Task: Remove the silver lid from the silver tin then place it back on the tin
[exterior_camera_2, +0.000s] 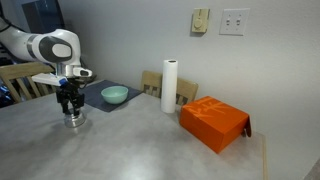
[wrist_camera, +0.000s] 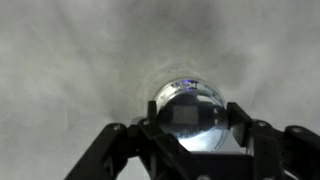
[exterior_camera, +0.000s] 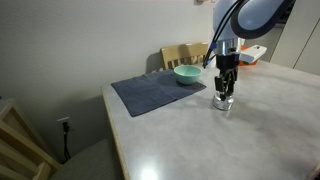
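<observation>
My gripper (wrist_camera: 195, 126) straddles the silver lid (wrist_camera: 188, 108), which covers the silver tin (exterior_camera: 222, 103) on the table (exterior_camera: 190, 140) near the teal bowl (exterior_camera: 187, 74); whether my fingers pinch it, I cannot tell.

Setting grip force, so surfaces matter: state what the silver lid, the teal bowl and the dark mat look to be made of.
The silver lid looks like polished metal: it mirrors its surroundings. The teal bowl is smooth and faintly glossy, ceramic or plastic, I cannot tell which. The dark mat seems fabric: matte, no shine.
</observation>
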